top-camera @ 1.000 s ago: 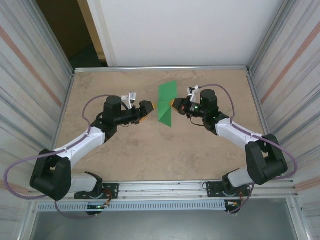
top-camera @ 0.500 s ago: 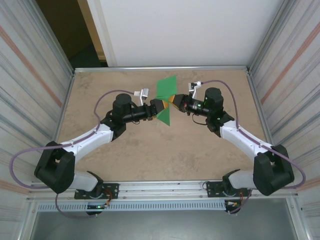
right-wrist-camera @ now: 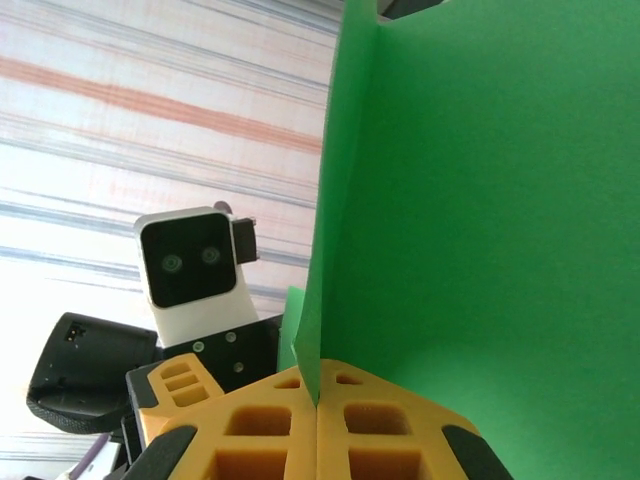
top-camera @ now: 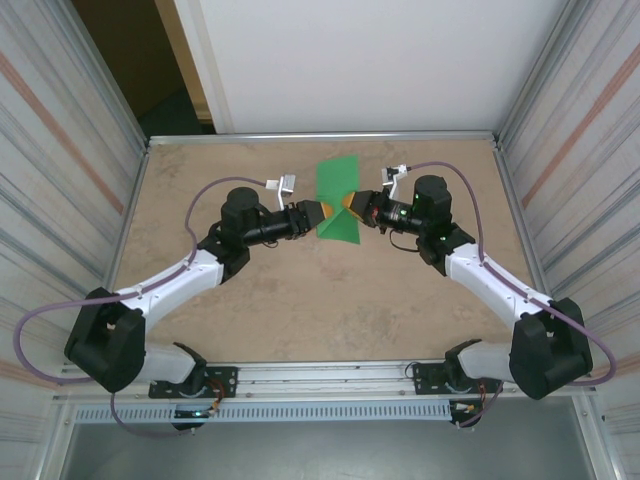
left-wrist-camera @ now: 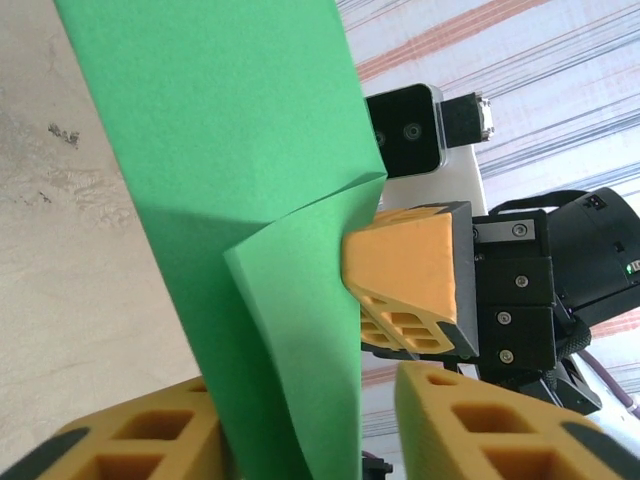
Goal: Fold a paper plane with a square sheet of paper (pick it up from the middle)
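Bright green, thin and plain, the creased sheet of paper stood in the upper middle of the overhead frame, between the ends of the two arms and over the mottled beige bench. Whether its lower edge touched the bench could not be told. The black right tool with orange ribbed fingers reached it from the right of the frame. The matching black-and-orange left tool reached it from the left, and the tips of the two almost met at the sheet's middle. In the right wrist view the right tool sat at the bottom centre, its two fingers pressed flat together with the sheet's edge pinched in the seam between them. From there the sheet rose along an upright crease and covered the right half of the frame. Left of that crease sat the left arm's white camera block. In the left wrist view the left tool lay along the bottom edge with its jaws apart. The sheet ran down between its fingers, close to the lower-left one, with a clear gap beside the lower-right one, so that tool straddled the paper unclamped. At mid-frame a curled flap of the sheet met the right tool's orange finger.
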Tool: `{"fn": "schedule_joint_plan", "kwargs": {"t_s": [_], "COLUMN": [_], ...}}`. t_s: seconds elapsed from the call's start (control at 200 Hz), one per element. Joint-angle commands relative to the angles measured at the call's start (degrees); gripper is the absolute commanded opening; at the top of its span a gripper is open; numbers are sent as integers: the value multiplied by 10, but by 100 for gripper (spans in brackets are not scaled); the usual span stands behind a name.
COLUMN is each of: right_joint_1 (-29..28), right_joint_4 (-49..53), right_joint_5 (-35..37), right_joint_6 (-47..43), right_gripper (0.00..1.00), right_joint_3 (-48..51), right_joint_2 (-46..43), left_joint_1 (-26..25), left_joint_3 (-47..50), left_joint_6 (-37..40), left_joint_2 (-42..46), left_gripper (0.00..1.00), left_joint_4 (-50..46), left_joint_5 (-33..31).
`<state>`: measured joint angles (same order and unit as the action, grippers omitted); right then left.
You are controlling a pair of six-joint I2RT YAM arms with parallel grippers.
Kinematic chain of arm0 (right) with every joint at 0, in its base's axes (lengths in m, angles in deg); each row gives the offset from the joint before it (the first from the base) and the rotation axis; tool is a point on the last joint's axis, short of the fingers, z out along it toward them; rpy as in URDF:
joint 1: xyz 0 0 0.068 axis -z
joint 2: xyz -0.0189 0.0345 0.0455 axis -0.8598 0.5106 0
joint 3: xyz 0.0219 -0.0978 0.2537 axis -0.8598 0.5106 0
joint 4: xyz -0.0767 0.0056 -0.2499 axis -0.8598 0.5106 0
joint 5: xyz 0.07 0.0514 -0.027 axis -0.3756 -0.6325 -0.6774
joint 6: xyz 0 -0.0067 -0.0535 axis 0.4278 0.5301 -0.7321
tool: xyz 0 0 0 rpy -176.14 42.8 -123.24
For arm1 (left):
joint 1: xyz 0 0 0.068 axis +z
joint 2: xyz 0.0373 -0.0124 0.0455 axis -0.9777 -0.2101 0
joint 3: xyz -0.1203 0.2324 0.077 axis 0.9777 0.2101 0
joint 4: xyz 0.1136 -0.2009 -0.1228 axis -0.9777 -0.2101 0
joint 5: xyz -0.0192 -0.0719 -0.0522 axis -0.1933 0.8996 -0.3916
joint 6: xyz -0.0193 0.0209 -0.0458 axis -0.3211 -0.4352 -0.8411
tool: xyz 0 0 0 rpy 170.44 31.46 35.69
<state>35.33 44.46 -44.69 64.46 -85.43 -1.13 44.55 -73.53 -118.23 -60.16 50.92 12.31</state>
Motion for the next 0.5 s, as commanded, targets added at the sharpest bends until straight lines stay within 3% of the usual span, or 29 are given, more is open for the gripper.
{"fn": "schedule_joint_plan", "kwargs": {"t_s": [0.0, 0.15, 0.241, 0.336, 0.496], "right_joint_1": [3, 5, 7, 12, 27], "right_joint_4": [7, 9, 15, 41, 140], "right_joint_5": [-9, -5, -5, 6, 53], "right_joint_6": [-19, -19, -21, -31, -81], "right_gripper": [6, 9, 16, 30, 54], "right_joint_3": [-11, -9, -10, -10, -16], "right_joint_2": [2, 3, 5, -2, -28], "left_joint_1": [10, 17, 20, 23, 32], "left_joint_3": [-3, -5, -5, -5, -6], "left_joint_6": [6, -4, -3, 0, 33], "left_joint_2": [8, 0, -4, -7, -7], "left_gripper": [36, 28, 22, 16, 14], "left_joint_4": [9, 19, 20, 19, -10], "left_joint_5": [16, 23, 25, 25, 17]}}
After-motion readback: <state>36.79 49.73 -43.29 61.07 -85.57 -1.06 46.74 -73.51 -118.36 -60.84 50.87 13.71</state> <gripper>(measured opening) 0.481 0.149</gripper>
